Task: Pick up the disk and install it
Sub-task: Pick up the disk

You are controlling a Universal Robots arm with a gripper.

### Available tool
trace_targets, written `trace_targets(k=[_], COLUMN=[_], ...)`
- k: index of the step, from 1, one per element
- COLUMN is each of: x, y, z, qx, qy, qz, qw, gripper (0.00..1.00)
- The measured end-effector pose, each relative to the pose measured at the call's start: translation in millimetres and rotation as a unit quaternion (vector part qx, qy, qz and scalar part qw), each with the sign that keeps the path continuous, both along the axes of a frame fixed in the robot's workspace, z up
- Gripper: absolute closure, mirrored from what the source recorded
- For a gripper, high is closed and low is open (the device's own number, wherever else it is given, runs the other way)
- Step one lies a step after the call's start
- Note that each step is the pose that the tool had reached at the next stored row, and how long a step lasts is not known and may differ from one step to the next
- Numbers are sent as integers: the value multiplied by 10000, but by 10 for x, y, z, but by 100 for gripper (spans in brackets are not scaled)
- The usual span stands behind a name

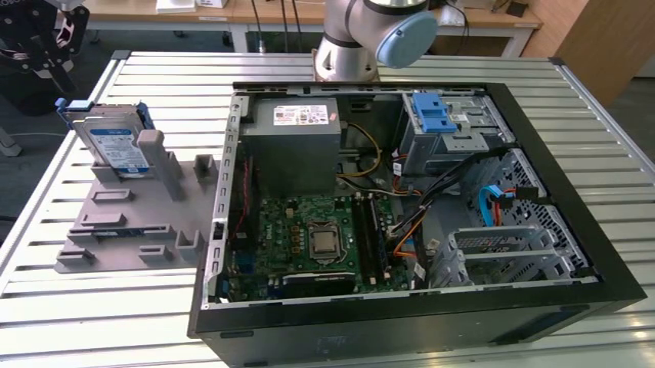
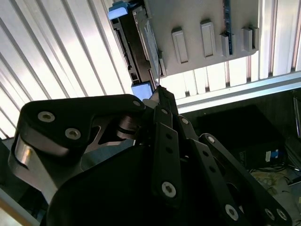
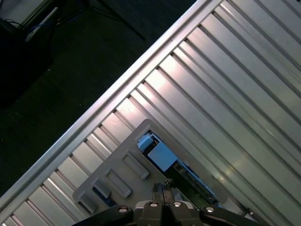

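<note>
Fingers (image 3: pixel 159 192): together, empty; partly cut off.
Disk (image 1: pixel 110 144): label side plain in exterior view; edge-on in second wrist view.

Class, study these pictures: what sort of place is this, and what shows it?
Probably a robotics lab or workshop: a robot arm at a slatted table, an open computer case on it, desks behind.

The silver tabletop (image 1: pixel 123 322) is made of long shiny strips. Light brown wooden desks (image 1: pixel 133 9) stand behind the tabletop. A dark floor (image 3: pixel 70 56) lies beside the tabletop.
</note>
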State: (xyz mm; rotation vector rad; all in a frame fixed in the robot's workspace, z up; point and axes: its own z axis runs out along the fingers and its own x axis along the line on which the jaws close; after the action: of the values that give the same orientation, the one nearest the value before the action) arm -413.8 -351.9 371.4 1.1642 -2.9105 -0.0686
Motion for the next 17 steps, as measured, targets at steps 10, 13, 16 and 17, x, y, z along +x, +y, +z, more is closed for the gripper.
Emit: trace_targets(k=[10,13,16,17], x=[0,0,0,0], y=[0,0,0,0], z=[0,0,0,0], qx=[0,0,0,0], qy=[0,0,0,0], qz=[299,398,485,511], qw=[9996,9992,9988,9987], gripper=[89,89,89,89])
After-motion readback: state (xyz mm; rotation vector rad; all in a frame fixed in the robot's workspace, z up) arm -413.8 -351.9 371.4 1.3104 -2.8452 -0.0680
